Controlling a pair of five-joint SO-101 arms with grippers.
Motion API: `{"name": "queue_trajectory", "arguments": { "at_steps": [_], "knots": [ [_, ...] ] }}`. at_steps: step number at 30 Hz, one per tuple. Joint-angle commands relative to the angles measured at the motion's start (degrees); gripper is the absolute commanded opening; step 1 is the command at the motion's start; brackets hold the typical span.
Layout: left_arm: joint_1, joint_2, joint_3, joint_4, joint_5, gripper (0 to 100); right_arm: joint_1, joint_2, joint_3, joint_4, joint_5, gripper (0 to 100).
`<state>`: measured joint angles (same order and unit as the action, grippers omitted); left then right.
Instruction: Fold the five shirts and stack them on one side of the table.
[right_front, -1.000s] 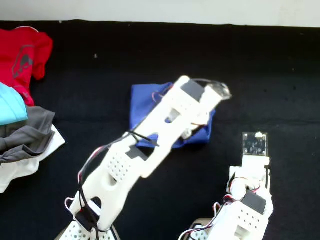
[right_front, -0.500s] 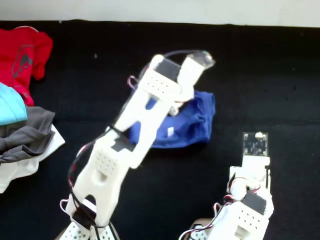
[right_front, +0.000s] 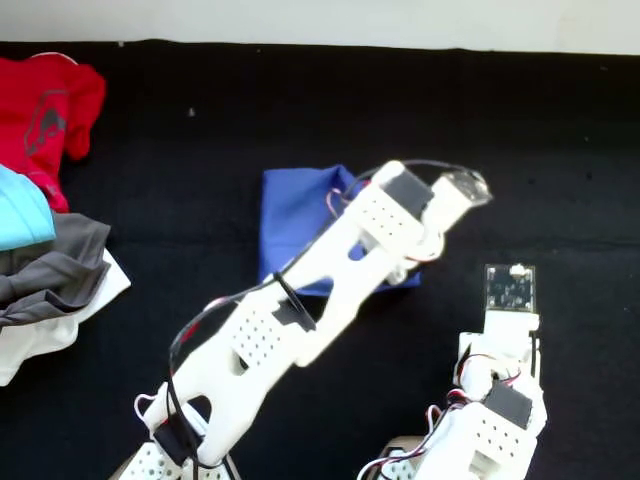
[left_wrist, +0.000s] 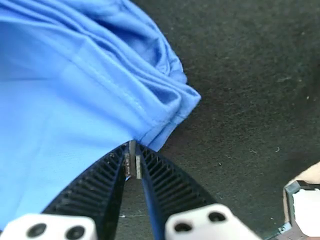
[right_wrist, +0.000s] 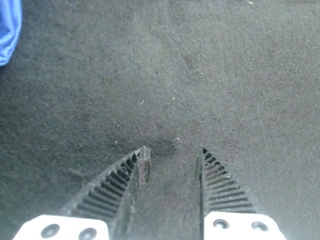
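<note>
Black table (right_front: 200, 110): blue shirt (right_front: 295, 210) folded mid-table; red shirt (right_front: 45, 100), cyan shirt (right_front: 20, 212), grey shirt (right_front: 60, 268), white shirt (right_front: 40, 335) heaped at left edge.

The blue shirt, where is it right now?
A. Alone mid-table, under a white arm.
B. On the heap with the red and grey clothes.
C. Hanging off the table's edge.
A: the blue shirt lies alone on the black table under the left arm, well apart from the heap of clothes.

From where I work, no writing or number can be read; the grey print on the red shirt (right_front: 42, 115) forms a shape, not legible letters.
</note>
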<state>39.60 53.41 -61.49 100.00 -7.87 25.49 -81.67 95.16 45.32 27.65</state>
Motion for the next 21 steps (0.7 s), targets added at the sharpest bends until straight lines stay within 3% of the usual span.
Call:
{"name": "queue_trajectory", "arguments": {
  "at_steps": [1, 9, 15, 21],
  "knots": [
    [0.6, -1.5, -2.2, 1.1, 0.6, 1, 0.5, -0.7, 5.1, 0.1, -0.6, 16.2],
    [-7.6, -13.2, -1.8, -2.3, 0.2, 1, 0.4, -0.7, 5.1, 0.1, -0.6, 16.2],
    [-16.1, -5.6, -2.1, -10.6, 0.3, 1, 0.4, -0.7, 5.1, 0.1, -0.6, 16.2],
    [-15.8, 3.0, -2.2, -20.0, 0.2, 1, 0.4, -0.7, 5.1, 0.1, -0.6, 16.2]
  ]
}}
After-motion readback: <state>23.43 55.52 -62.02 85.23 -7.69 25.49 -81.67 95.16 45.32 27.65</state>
